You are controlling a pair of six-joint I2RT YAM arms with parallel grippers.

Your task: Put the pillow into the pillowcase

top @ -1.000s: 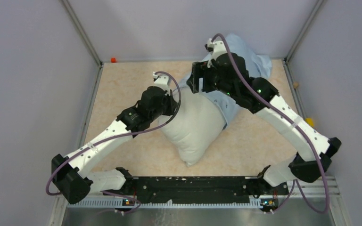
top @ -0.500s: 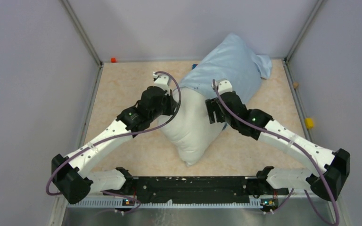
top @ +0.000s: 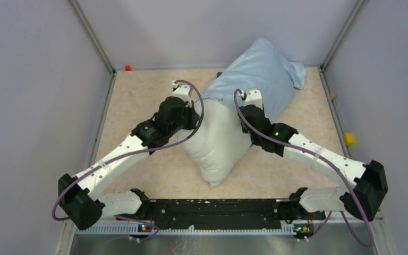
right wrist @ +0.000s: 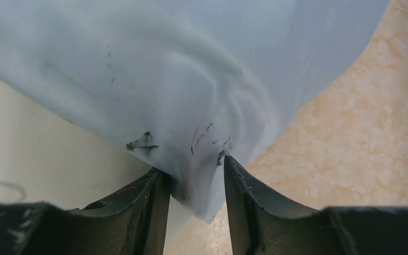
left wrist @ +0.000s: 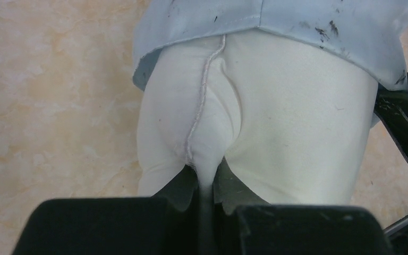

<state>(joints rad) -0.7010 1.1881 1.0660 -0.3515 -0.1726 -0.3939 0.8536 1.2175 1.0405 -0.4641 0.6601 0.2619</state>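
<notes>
Lying diagonally across the middle of the beige marbled table [top: 138,101], the off-white pillow [top: 218,146] points its bare near corner toward the arm bases, while its far half sits inside the light-blue pillowcase [top: 263,69], which bulges up toward the back wall. The pillowcase hem, marked with small dark smudges, crosses the pillow about midway along its length. Left wrist view: the left gripper [left wrist: 204,178] is closed on the pillow, its fingers [left wrist: 183,183] pressed together on a pinched fold of off-white fabric beside a stitched seam, just below the blue hem. Right wrist view: the right gripper [right wrist: 191,170] stands at the hem on the pillow's opposite side, its fingers [right wrist: 156,196] partly apart with a bunched edge of blue cloth filling the gap between them; wrinkles run toward that gap, but whether the cloth is firmly clamped cannot be told. The overhead view shows both arms reaching inward, one on each flank of the pillow.
</notes>
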